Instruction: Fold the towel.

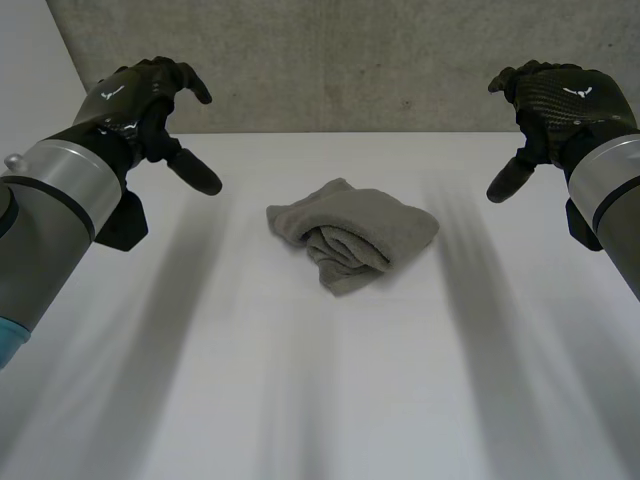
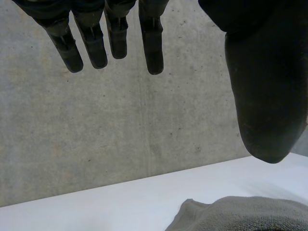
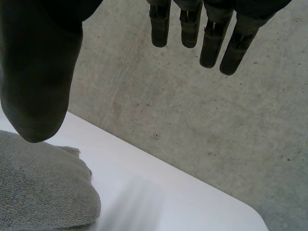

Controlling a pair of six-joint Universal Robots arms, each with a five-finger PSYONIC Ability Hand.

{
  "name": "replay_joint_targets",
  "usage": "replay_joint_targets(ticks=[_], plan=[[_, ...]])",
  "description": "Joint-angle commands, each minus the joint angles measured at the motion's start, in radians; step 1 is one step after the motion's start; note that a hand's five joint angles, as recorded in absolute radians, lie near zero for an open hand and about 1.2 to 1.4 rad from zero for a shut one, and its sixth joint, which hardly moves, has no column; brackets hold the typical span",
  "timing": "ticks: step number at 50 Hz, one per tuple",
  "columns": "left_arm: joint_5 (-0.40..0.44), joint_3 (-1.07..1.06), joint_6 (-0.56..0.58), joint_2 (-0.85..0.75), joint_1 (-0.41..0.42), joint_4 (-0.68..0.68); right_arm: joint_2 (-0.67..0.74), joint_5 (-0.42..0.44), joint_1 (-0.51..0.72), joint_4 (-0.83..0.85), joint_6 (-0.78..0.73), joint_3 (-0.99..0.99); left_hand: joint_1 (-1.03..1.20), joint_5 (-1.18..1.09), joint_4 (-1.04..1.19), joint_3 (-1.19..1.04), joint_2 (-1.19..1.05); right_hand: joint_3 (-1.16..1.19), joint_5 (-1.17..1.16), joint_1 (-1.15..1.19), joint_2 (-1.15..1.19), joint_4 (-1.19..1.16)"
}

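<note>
One towel (image 1: 355, 235), untouched, between left robot hand (image 1: 135, 100), right robot hand (image 1: 565, 100)

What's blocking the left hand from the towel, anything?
Likely nothing, so probably yes. The left hand hovers open off to one side of the towel, with bare table between them. The right hand is held off on the towel's other side.
</note>
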State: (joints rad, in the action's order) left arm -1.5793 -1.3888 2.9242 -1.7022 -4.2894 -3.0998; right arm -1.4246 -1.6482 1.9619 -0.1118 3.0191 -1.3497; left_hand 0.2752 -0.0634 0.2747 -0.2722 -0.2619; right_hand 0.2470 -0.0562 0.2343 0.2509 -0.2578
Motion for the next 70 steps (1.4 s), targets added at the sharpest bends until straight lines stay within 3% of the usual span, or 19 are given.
replay_joint_targets(ticks=[1,6,15,22,29,31,32,34,35,36,37,38,45,54,63,64,65,67,70], plan=[[0.010,0.004,0.001,-0.049,0.008,-0.052,0.012,0.004,0.006,0.000,-0.017,-0.002,-0.068,0.030,-0.067,0.065,0.054,-0.072,0.056,-0.060,-0.076,0.083],[0.016,0.045,0.003,-0.154,0.020,-0.132,0.056,0.034,0.019,-0.002,-0.097,-0.011,-0.053,0.016,-0.052,0.050,0.040,-0.072,0.056,-0.060,-0.076,0.083],[0.090,0.201,0.064,-0.430,0.051,-0.223,0.261,0.192,0.051,0.041,-0.141,0.001,-0.044,0.007,-0.044,0.041,0.031,-0.072,0.056,-0.060,-0.076,0.083],[0.220,0.356,0.131,-0.693,0.054,-0.272,0.501,0.182,0.112,0.175,-0.144,0.116,-0.032,-0.005,-0.032,0.029,0.019,-0.072,0.056,-0.060,-0.076,0.083],[0.265,0.482,0.165,-0.860,0.060,-0.276,0.627,0.156,0.137,0.179,-0.143,0.219,0.021,-0.058,0.021,-0.023,-0.034,-0.072,0.056,-0.060,-0.076,0.083],[0.263,0.505,0.170,-0.886,0.062,-0.273,0.703,0.104,0.152,0.175,-0.144,0.282,0.068,-0.105,0.068,-0.070,-0.081,0.314,-0.330,0.326,0.310,-0.303],[0.263,0.520,0.171,-0.905,0.068,-0.272,0.704,0.103,0.152,0.175,-0.144,0.282,0.210,-0.247,0.210,-0.213,-0.223,0.317,-0.333,0.329,0.313,-0.306],[0.262,0.525,0.171,-0.915,0.076,-0.272,0.704,0.071,0.154,0.173,-0.141,0.288,0.393,-0.431,0.394,-0.396,-0.407,0.813,-0.829,0.826,0.809,-0.802],[0.260,0.522,0.171,-0.916,0.083,-0.273,0.704,0.071,0.154,0.173,-0.141,0.288,0.606,-0.643,0.606,-0.609,-0.619,0.816,-0.832,0.828,0.812,-0.805],[0.257,0.521,0.171,-0.912,0.094,-0.270,0.684,0.070,0.154,0.175,-0.138,0.279,0.910,-0.947,0.910,-0.913,-0.923,1.124,-1.140,1.136,1.120,-1.113],[0.257,0.521,0.171,-0.912,0.094,-0.270,0.684,0.070,0.154,0.175,-0.138,0.279,0.913,-0.950,0.913,-0.916,-0.926,1.127,-1.143,1.140,1.123,-1.116],[0.254,0.516,0.170,-0.907,0.103,-0.269,0.658,0.070,0.154,0.176,-0.138,0.267,1.119,-1.156,1.119,-1.122,-1.132,1.149,-1.165,1.162,1.145,-1.138],[0.242,0.439,0.170,-0.801,0.120,-0.266,0.474,0.109,0.149,0.172,-0.143,0.129,1.121,-1.158,1.122,-1.124,-1.134,1.149,-1.165,1.162,1.145,-1.138],[0.141,0.092,0.167,-0.441,0.102,-0.266,0.250,0.228,0.143,0.057,-0.174,-0.045,1.121,-1.158,1.122,-1.124,-1.134,1.149,-1.165,1.162,1.145,-1.138],[0.144,-0.368,0.174,-0.050,0.066,-0.264,0.141,0.421,0.140,-0.238,-0.435,-0.212,1.121,-1.158,1.122,-1.124,-1.134,1.149,-1.165,1.162,1.145,-1.138],[0.144,-0.369,0.174,-0.050,0.066,-0.264,0.136,0.454,0.140,-0.273,-0.474,-0.236,1.121,-1.158,1.122,-1.124,-1.134,0.927,-0.943,0.939,0.923,-0.916],[0.144,-0.427,0.174,-0.003,0.063,-0.264,0.136,0.455,0.140,-0.273,-0.474,-0.236,1.121,-1.158,1.122,-1.124,-1.134,0.924,-0.940,0.937,0.920,-0.913],[0.145,-0.484,0.173,0.035,0.059,-0.266,0.119,0.495,0.140,-0.308,-0.511,-0.264,1.121,-1.158,1.122,-1.124,-1.134,0.369,-0.385,0.381,0.365,-0.358],[0.145,-0.569,0.173,0.082,0.054,-0.272,0.105,0.501,0.138,-0.302,-0.508,-0.266,0.934,-0.971,0.934,-0.937,-0.947,0.217,-0.233,0.229,0.213,-0.206]])
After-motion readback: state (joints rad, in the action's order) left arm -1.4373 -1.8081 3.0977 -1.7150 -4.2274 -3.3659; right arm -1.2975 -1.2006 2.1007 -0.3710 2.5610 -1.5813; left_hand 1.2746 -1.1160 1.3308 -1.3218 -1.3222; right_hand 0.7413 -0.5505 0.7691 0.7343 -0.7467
